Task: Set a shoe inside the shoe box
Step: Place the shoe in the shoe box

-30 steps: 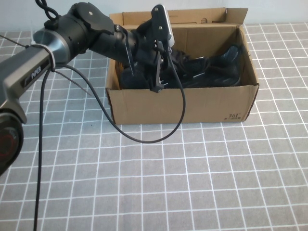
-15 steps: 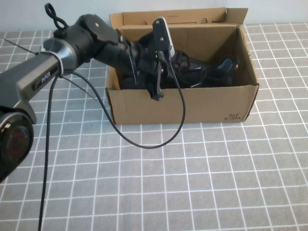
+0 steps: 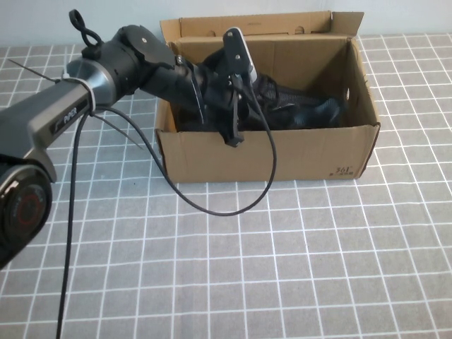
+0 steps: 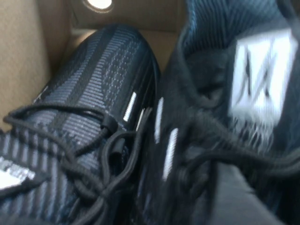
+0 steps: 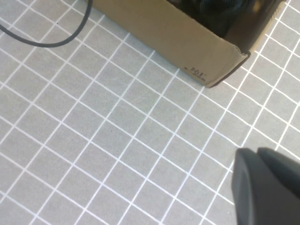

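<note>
Nearest me, the grey gridded tabletop [image 3: 282, 268] lies bare except for a black cable [image 3: 212, 205] looping down from the left arm. The right claw [image 5: 265, 187] hangs above this open stretch, well apart from the box, its fingers pressed together on nothing.

Beyond stands the shoe box [image 3: 268, 152], brown cardboard with its lid flap tipped back and a small dark print at one front corner. The left arm reaches over the box's left wall, and the left claw [image 3: 212, 106] is down inside, buried among dark fabric; from where I stand I cannot tell whether its fingers are apart or clamped.

Inside lie two black sneakers side by side, touching. The shoe [image 4: 225, 117], with its white-marked tongue label and pale side dashes, sits against its mate [image 4: 89, 108], laces tangled close between them. So the shoe looks to be already in the box.

The risk, I'd judge, is in the withdrawal: a lace could snag on a finger and drag the shoe back up over the wall, or the arm could nudge the light box sideways.
</note>
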`<move>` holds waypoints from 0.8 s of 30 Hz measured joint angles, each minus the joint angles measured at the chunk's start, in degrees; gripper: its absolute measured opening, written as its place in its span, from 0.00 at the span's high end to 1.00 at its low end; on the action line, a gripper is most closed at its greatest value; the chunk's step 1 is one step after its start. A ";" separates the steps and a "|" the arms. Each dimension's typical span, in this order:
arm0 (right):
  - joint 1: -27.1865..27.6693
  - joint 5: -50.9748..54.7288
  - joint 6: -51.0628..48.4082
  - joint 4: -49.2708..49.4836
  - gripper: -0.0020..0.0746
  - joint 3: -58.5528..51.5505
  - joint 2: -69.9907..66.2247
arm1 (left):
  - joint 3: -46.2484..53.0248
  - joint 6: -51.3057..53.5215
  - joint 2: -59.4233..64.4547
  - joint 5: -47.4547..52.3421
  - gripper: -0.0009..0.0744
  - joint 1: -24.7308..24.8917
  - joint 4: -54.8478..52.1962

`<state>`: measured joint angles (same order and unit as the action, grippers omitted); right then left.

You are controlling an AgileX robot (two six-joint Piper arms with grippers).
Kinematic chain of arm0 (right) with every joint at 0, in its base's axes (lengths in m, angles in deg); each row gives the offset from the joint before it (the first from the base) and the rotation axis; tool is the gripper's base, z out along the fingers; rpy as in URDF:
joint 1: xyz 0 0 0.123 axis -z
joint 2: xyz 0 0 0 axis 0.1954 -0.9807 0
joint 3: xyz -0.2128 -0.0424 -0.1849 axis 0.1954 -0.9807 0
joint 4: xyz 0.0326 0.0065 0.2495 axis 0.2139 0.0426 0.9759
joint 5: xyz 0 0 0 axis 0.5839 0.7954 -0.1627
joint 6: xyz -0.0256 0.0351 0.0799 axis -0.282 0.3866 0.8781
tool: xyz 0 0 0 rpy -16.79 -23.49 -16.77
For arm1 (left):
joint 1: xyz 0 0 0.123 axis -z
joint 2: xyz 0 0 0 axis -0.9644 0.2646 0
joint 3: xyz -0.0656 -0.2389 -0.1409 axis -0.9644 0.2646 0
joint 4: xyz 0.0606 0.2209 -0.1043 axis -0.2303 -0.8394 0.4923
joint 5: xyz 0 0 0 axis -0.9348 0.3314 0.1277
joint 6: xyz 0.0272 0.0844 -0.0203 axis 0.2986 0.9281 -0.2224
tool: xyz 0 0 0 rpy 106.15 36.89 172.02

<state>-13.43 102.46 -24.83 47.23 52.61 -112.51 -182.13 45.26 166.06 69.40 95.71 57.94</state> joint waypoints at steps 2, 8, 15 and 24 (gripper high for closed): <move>0.00 0.00 0.00 0.11 0.99 0.00 0.00 | 0.00 -2.35 -0.40 0.01 0.55 0.00 0.04; 0.00 0.60 0.00 0.30 0.99 0.00 0.00 | -0.09 -6.09 -5.21 1.63 0.36 0.00 -0.37; 0.00 0.62 0.00 1.02 0.99 0.00 0.00 | -0.09 -15.82 -16.54 2.16 0.42 0.00 -3.38; 0.00 1.53 0.35 4.04 0.99 0.00 4.16 | -0.22 -26.72 -29.79 5.33 0.95 0.00 -8.78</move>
<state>-13.43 103.99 -24.48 51.27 52.61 -108.35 -182.36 18.54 136.27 74.72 95.71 49.16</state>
